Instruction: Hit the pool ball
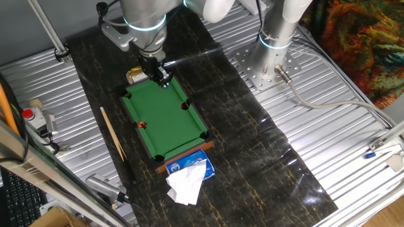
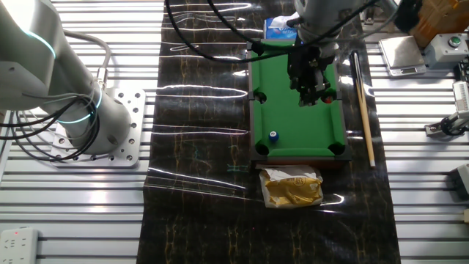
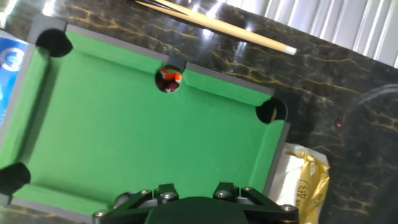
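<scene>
A small green pool table lies on the dark mat; it also shows in the other fixed view and the hand view. A red ball sits in a side pocket, also seen in both fixed views. A blue ball rests on the felt near the corner by the yellow bag; the hand view does not show it. My gripper hovers above the felt, its jaws apart and empty. A wooden cue lies on the mat beside the table.
A yellow bag lies at one short end of the table. A blue tissue pack with white tissue lies at the other end. A second arm's base stands on the metal table.
</scene>
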Controlling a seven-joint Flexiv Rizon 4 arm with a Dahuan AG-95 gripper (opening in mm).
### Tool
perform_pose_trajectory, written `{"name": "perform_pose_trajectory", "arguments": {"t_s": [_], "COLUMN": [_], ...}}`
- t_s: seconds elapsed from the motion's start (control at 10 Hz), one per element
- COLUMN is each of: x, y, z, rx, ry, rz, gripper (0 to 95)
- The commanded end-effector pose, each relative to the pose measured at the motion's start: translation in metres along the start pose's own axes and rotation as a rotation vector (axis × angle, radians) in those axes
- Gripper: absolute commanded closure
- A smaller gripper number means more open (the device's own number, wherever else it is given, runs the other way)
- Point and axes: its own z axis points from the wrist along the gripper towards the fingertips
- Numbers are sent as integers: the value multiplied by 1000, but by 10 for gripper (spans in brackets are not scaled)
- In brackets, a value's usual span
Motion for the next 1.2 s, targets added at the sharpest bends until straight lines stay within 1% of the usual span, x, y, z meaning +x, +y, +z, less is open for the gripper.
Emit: {"name": "perform_pose_trajectory", "arguments": {"t_s": [0.1,0.2,0.3,0.4,0.5,0.6,0.7,0.8,0.9,1.0,1.1,1.2], "x": [-1,-1,0,0,0,0,0,-1,-1,-1,-1,-1], "y": [0,0,0,0,0,0,0,0,0,0,0,0], "z": [0,0,0,0,-1,-1,-1,-1,-1,-1,-1,-1], "rx": [-20,-20,-21,-21,-26,-30,-34,-34,-37,-40,-38,-37], "ry": [-3,-3,-3,-3,-5,-6,-8,-12,-13,-18,-22,-24], "rz": [39,40,42,46,52,54,56,63,75,87,60,4], "gripper": [380,570,570,760,760,570,570,760,760,570,570,570]}}
